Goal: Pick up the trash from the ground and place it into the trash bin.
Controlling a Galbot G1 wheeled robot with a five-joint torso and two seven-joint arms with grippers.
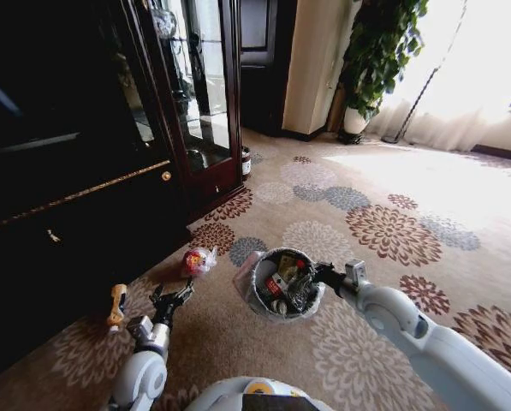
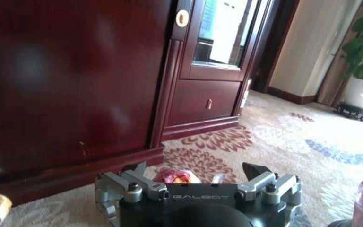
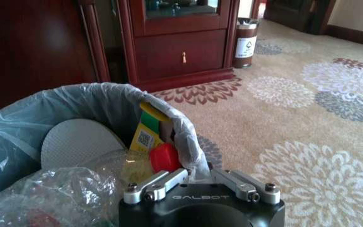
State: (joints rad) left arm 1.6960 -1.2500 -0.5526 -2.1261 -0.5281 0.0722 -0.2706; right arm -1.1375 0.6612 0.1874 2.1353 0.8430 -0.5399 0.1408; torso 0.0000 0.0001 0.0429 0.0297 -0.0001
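1. The floor is a beige carpet patterned with round flowers in maroon, grey and white. A dark wooden cabinet with glass doors stands along the robot's left, and a potted plant sits far off by bright curtains.
2. The trash bin is a small round dark bucket lined with a translucent greyish-white plastic bag. It holds a clear bottle, a green-and-yellow wrapper and a red piece.
3. A red-and-white plastic bag lies on the carpet near the cabinet base, to the left of the bin.
4. An orange-topped piece lies on the carpet farther left, close to the cabinet.
5. The left gripper hovers low over the carpet with its fingers spread wide and nothing held; the red-and-white bag lies just ahead of it.
6. The right gripper sits at the bin's rim, its fingers closed on the edge of the bin and liner.
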